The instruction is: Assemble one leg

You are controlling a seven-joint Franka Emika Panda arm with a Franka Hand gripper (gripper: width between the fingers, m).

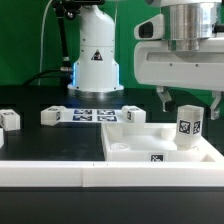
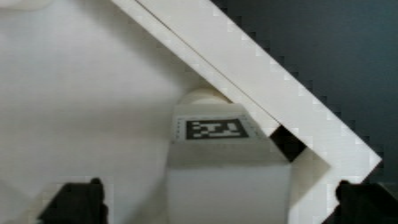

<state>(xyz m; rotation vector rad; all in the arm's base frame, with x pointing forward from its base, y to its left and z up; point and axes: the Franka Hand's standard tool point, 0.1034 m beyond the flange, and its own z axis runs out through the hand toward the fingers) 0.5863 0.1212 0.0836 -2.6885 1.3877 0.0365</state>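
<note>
A white leg point(image 1: 188, 123) with a black-and-white tag stands upright on the near right corner of the large flat white piece point(image 1: 150, 150). My gripper point(image 1: 189, 104) hangs over it, open, with one finger on each side of the leg's top and a gap at each. In the wrist view the leg point(image 2: 222, 160) stands against the piece's raised rim point(image 2: 231, 60), with the dark fingertips point(image 2: 75, 202) well apart from it. Nothing is held.
Three more legs lie on the black table: one at the exterior view's left edge point(image 1: 9, 120), one beside it point(image 1: 50, 116), one behind the flat piece point(image 1: 132, 115). The marker board point(image 1: 95, 113) lies before the robot base point(image 1: 96, 65). A long white bar point(image 1: 60, 176) runs along the front.
</note>
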